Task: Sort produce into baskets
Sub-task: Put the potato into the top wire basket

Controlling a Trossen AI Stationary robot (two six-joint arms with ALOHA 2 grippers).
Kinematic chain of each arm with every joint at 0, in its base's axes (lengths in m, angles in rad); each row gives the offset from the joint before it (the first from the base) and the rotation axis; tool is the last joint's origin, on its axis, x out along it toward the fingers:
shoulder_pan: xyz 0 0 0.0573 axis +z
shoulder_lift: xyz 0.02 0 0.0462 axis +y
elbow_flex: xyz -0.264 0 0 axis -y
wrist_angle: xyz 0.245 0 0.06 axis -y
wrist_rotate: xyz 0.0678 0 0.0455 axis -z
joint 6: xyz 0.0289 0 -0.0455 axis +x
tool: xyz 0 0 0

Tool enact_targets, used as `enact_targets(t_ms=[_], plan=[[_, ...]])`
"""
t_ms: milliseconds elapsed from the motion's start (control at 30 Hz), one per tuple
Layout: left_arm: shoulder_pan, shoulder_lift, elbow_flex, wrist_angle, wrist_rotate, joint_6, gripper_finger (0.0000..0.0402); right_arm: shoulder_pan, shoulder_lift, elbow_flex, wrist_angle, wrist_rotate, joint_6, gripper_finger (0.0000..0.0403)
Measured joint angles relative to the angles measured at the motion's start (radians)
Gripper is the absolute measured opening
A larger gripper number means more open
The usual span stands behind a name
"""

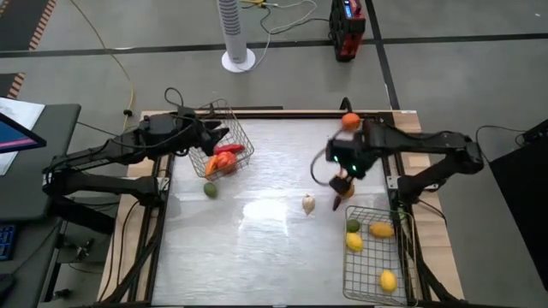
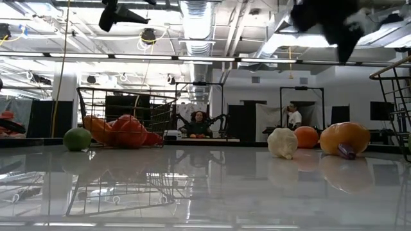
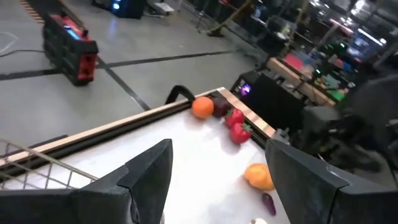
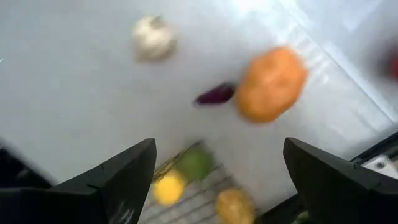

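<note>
Two wire baskets stand on the table. The far-left basket (image 1: 241, 137) holds red and orange produce (image 1: 223, 159). The near-right basket (image 1: 374, 274) holds lemons (image 1: 354, 241) and a lime (image 4: 194, 163). Loose on the table lie a green lime (image 1: 211, 189), a white garlic (image 1: 308, 204), an orange (image 1: 350, 121), red pieces (image 3: 236, 127), and an orange vegetable (image 4: 270, 84) beside a small purple piece (image 4: 216, 94). My right gripper (image 4: 217, 180) hangs open, pointing down, above the table near the orange vegetable. My left gripper (image 3: 217, 180) is open, high by the left basket.
The right arm (image 3: 348, 130) reaches across the table's right side. The table's wooden far edge (image 3: 124, 124) runs behind the orange. The middle and near left of the tabletop (image 1: 248, 257) lie bare. Beyond the table stand a red tool case (image 1: 346, 26) and a white fan (image 1: 237, 34).
</note>
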State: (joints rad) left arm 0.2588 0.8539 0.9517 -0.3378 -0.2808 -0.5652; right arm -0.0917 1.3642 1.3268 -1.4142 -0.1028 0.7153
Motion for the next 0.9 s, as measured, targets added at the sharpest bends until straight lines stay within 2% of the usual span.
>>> enact_targets(t_ms=[167, 400, 533, 667, 900], plan=[[-0.001, -0.001, 0.000, 0.012, -0.034, -0.073, 0.0245, -0.144, 0.017, -0.114, 0.072, 0.001, -0.173, 0.0376], [-0.010, -0.003, 0.000, 0.014, 0.063, -0.136, 0.0245, -0.236, 0.011, -0.265, 0.210, -0.004, -0.227, 0.0376], [-0.022, -0.003, 0.000, 0.032, 0.076, -0.132, 0.0245, -0.241, 0.011, -0.329, 0.240, -0.009, -0.252, 0.0376], [-0.053, -0.003, 0.000, 0.158, 0.174, -0.025, 0.0245, -0.238, 0.012, -0.384, 0.263, -0.030, -0.261, 0.0376], [-0.098, 0.022, 0.000, 0.310, 0.076, 0.046, 0.0245, -0.212, 0.011, -0.471, 0.381, -0.056, -0.242, 0.0376]])
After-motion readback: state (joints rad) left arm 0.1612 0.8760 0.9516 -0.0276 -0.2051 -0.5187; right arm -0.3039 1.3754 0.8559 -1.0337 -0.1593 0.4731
